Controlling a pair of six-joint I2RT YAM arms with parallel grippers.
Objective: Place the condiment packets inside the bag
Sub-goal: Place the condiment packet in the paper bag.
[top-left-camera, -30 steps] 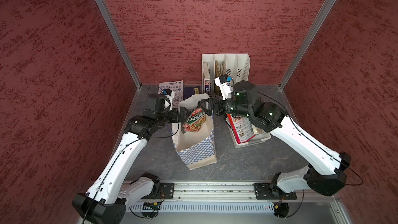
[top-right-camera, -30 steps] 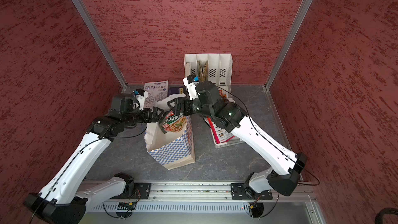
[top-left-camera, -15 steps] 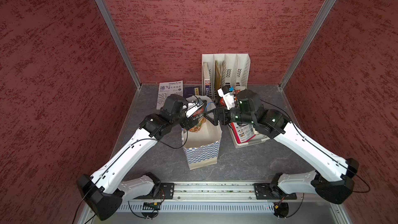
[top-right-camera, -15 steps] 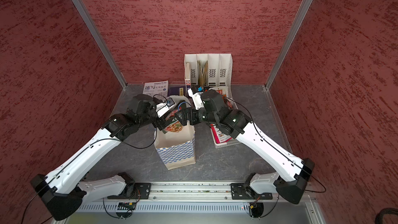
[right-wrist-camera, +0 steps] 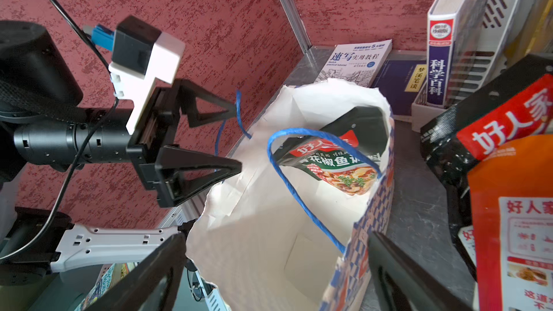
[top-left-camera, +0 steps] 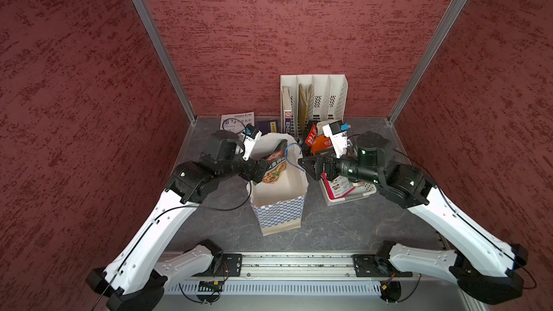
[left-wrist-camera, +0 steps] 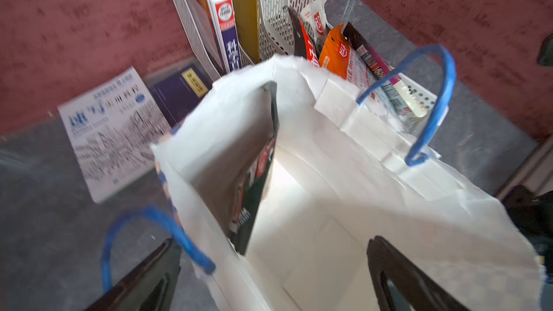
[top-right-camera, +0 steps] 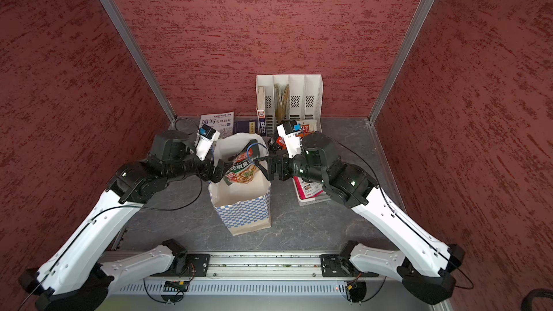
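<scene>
Top views, both: your left claw and right claw gape empty on either side of the bag; one packet leans inside. Left wrist: your wide jaws straddle the bag's rim. Right wrist: wide jaws hold nothing; more packets stand just beside the bag.

the bag gapes open, one dark packet standing on edge against its inner wall. the left gripper straddles the near rim, jaws wide apart. other packets lean in a basket just beyond.
</scene>
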